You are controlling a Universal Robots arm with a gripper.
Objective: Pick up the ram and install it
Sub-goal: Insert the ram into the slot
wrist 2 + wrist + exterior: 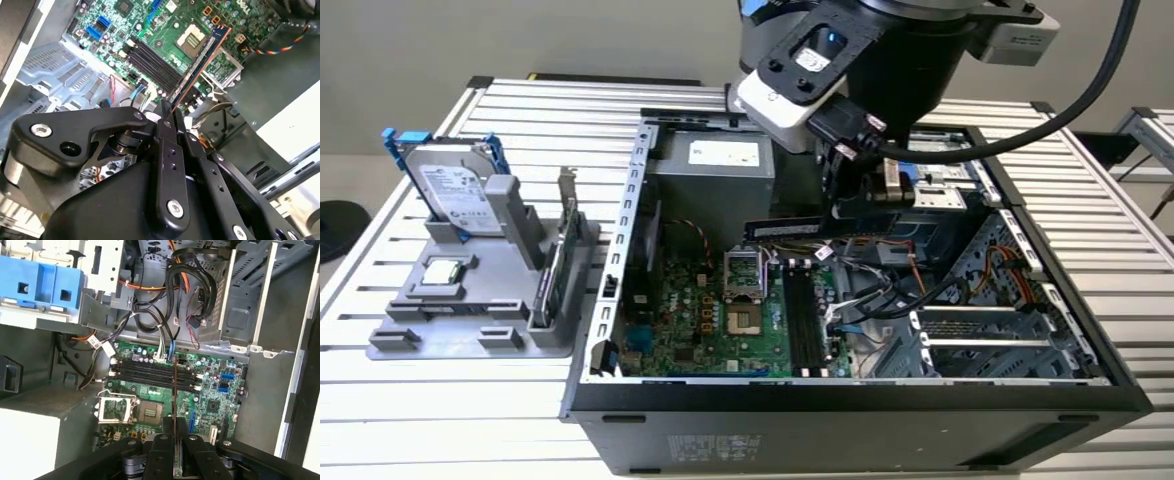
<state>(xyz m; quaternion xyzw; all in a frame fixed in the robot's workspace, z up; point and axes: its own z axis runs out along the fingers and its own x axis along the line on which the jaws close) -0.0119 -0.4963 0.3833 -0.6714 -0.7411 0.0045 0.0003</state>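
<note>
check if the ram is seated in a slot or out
Out: the claw holds the ram above the motherboard, clear of the black slots, which look empty.

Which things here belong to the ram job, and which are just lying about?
In the job: ram, held in the gripper; black slots on the motherboard.
Lying about: hard drive, silver chip, upright card, all on the grey holder.

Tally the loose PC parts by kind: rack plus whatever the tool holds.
Silver hard drive in blue bracket: 1
Small square silver chip: 1
Upright card with metal bracket: 1
Long dark ram stick, gripped by tool: 1
Total: 4
</note>
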